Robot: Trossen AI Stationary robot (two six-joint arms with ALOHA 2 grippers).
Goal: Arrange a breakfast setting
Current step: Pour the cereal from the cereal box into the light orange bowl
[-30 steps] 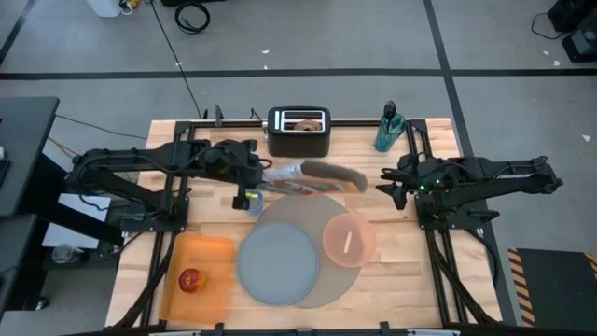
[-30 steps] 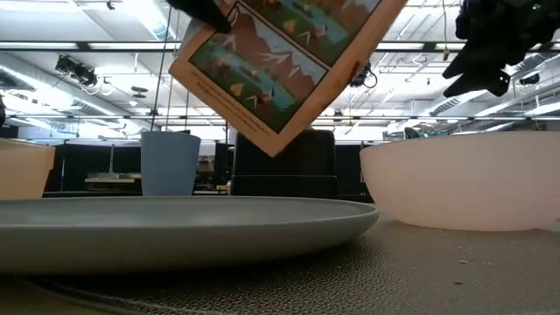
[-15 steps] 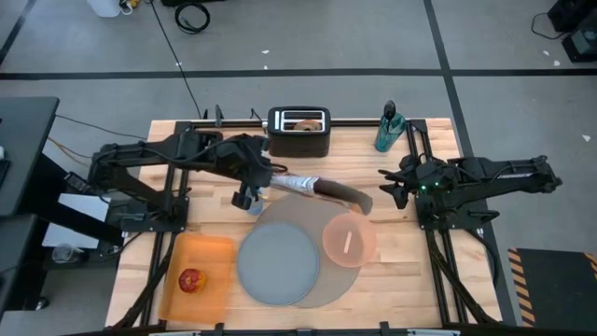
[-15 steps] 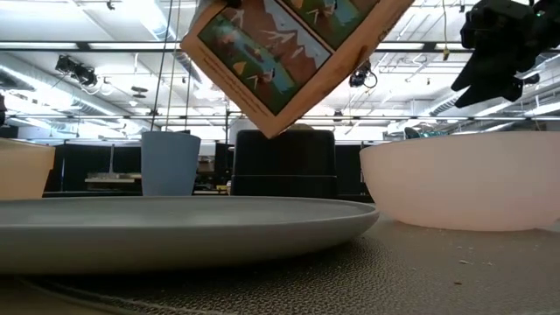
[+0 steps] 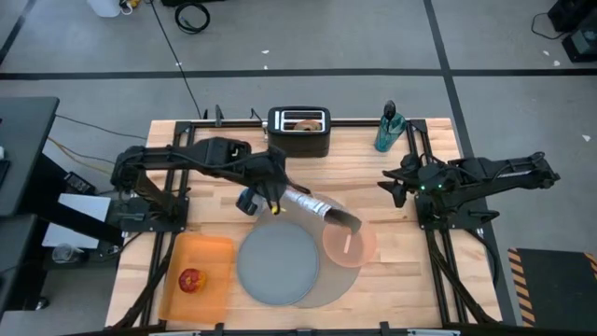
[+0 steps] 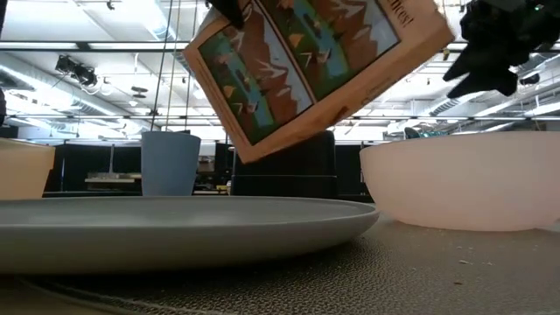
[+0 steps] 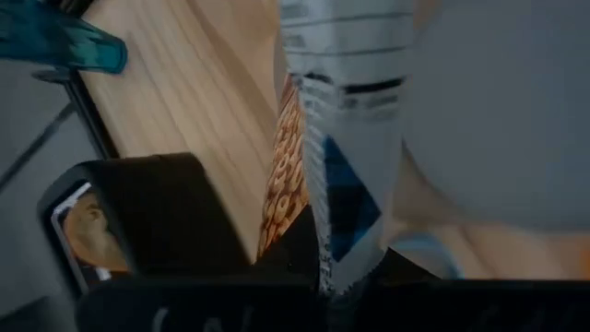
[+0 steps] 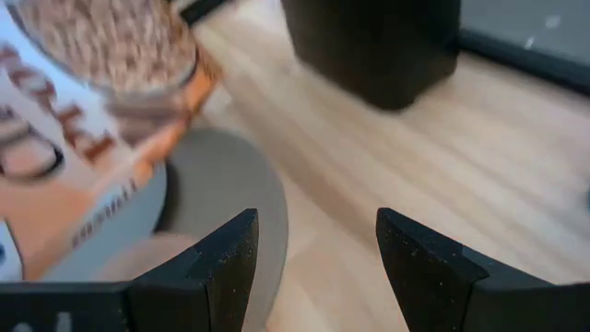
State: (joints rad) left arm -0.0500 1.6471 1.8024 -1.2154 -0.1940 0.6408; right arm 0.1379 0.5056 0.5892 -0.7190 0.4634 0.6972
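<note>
My left gripper [image 5: 276,189] is shut on a cereal box [image 5: 317,205], which it carries in the air over the round grey mat [image 5: 322,285]. The box's free end [image 5: 350,220] is over the far left rim of the pink bowl [image 5: 353,245]. The box fills the top of the low view [image 6: 315,74]. Its printed front with a picture of tan cereal faces the right wrist view [image 8: 101,32]. The blue-grey plate [image 5: 277,264] lies on the mat left of the bowl. The red apple [image 5: 191,280] lies on the orange board [image 5: 210,257]. The bagel [image 5: 304,121] sticks out of the black toaster [image 5: 298,140]. My right gripper [image 5: 390,187] is open and empty, right of the mat. My left gripper holds the cereal box by its end farthest from the bowl [image 5: 285,194], coming at it from the table's left. The box is lifted clear and slants out from the fingers toward the bowl. In the left wrist view the box [image 7: 341,184] runs out from between the dark fingers; the place of contact is hidden.
A blue cup [image 5: 250,202] stands just left of the mat, under my left arm. A teal glass with a dark utensil in it stands at the far right. A pale straight thing [image 5: 347,243] lies in the bowl. Bare wood lies right of the bowl.
My left gripper has gone toward the table's right and near edge, toward the bowl, carrying the cereal box. The box has swung about, so that its free end has come from over the bare wood beyond the mat to over the bowl's far rim.
</note>
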